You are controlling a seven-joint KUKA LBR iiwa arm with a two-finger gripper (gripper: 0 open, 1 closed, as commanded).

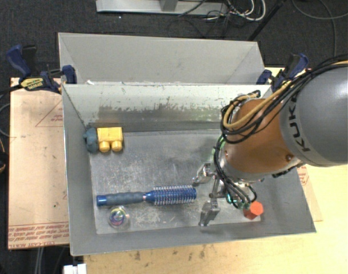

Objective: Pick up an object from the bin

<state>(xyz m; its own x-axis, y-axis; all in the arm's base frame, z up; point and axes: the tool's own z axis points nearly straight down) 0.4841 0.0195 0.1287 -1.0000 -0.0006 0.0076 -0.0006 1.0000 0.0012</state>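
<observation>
- Gripper (208, 196) is seen low at the bin's front right, under the arm's orange cover (256, 147); its fingers are spread wide and nothing is held between them.
- Blue hairbrush (146, 197) is laid flat on the floor of the grey metal bin (162, 164), near the front wall, with the handle to the left and the bristle head to the right — the head end is just beside the gripper's gap, not inside it.
- Brush is judged the likeliest pick: light, stiff plastic, long and narrow. The handle is smooth and rounded, so slip is to be expected. The bristle head is ribbed and would give a little under grip. Hold is best taken across the neck or handle, square to the long axis.
- Small red piece (253, 210) is seen just right of the gripper, near the front wall — rounded, probably hard; its exact shape cannot be told.
- Yellow block (110, 139) with two rounded knobs is set at the back left, touching a grey-blue lump (91, 140).
- Clear shiny ball (118, 217) is seen at the front left, just below the brush handle.
- Bin floor is scuffed bare metal, flat.
</observation>
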